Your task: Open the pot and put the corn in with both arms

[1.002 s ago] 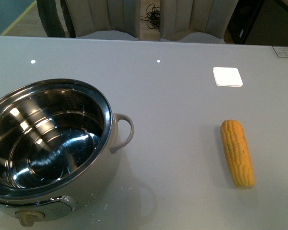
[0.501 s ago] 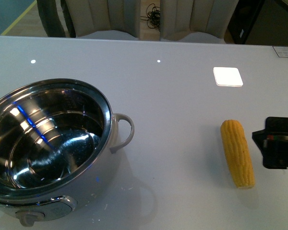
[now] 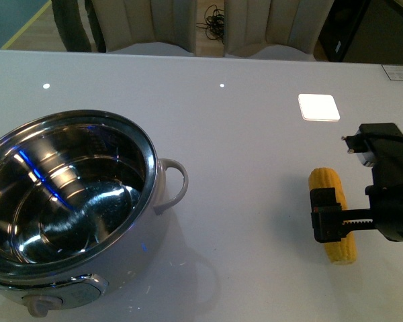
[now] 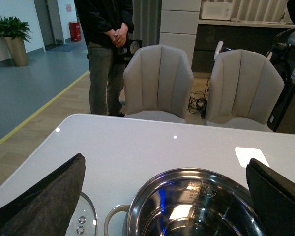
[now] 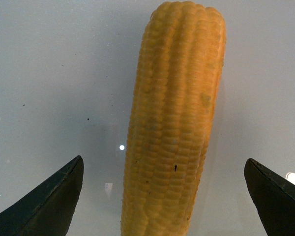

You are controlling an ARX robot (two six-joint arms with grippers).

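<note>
The pot stands open at the table's front left, its shiny steel inside bare, with a looped handle on its right. In the left wrist view the pot's rim lies below and between my left gripper's wide-open fingers, and a glass lid lies flat on the table beside the pot. The yellow corn lies on the table at the right. My right gripper hovers over its middle, open. In the right wrist view the corn runs between the spread jaws of that gripper, untouched.
A bright white square shows on the table beyond the corn. Two beige chairs stand at the far edge, and a person stands behind them. Bare grey tabletop separates pot and corn.
My right gripper came in from the right edge and moved left over the corn. The corn and pot stayed put; a blue reflection appeared and shifted inside the pot.
</note>
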